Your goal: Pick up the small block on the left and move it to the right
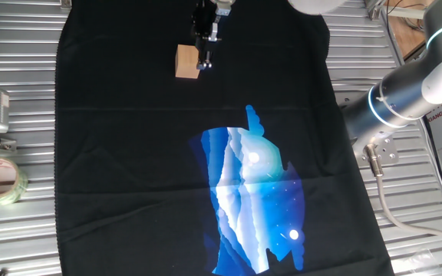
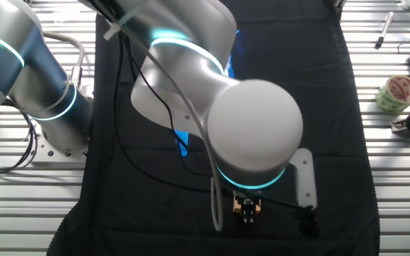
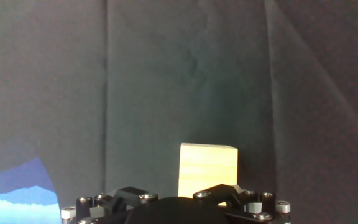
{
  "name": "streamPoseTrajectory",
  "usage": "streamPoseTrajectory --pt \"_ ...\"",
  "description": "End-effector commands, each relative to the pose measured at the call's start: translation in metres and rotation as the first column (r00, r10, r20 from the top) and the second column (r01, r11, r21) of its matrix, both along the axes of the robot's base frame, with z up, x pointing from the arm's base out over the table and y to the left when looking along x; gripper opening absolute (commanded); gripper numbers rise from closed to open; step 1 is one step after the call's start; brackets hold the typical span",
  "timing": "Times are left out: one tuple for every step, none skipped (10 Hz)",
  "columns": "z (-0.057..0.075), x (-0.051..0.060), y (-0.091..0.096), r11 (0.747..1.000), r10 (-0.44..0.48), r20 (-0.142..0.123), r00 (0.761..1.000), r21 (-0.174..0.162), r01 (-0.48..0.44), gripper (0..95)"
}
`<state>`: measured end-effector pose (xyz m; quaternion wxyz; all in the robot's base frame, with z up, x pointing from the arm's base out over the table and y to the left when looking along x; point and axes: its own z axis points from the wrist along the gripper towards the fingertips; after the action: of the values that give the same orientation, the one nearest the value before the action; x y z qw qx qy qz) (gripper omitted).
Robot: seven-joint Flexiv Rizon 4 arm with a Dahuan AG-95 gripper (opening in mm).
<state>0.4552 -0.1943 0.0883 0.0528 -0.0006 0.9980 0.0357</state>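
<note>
1. Cloth (image 1: 129, 153): black, spread over the table, with a blue print (image 1: 255, 203) near the middle.
2. Arm (image 2: 191, 71): reaches over the cloth; in the other fixed view it hides most of the hand.
3. Gripper (image 1: 204, 61): just beside the block; its fingers are apart.
4. Block (image 1: 187, 62): on the cloth, far end; apparently not yet lifted.
5. Step: likely the grasp; next calls for a firm grip, then lifting.

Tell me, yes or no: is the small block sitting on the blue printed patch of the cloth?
No. The small block rests on plain black cloth, well apart from the blue print.
</note>
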Motion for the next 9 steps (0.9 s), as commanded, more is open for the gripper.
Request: streamPoseTrajectory --pt "-0.003 0.0 0.0 1.0 -0.004 0.008 1.0 -0.005 0.004 95.0" --pt "-0.006 0.001 0.0 1.0 -0.003 0.013 1.0 -0.005 0.004 95.0" --pt "-0.009 0.002 0.0 1.0 -0.003 0.015 1.0 -0.006 0.003 95.0" --pt "-0.011 0.002 0.0 1.0 -0.002 0.018 1.0 -0.006 0.002 95.0" --pt "-0.014 0.004 -0.001 1.0 0.001 0.02 1.0 -0.005 -0.001 95.0" --pt "-0.016 0.005 -0.003 1.0 0.005 0.022 1.0 -0.005 -0.005 95.0" --pt "-0.018 0.007 -0.006 1.0 0.011 0.022 1.0 -0.006 -0.011 95.0" --pt "-0.02 0.008 -0.008 1.0 0.016 0.022 1.0 -0.005 -0.016 95.0" --pt "-0.022 0.009 -0.01 1.0 0.025 0.023 0.999 -0.007 -0.025 95.0"
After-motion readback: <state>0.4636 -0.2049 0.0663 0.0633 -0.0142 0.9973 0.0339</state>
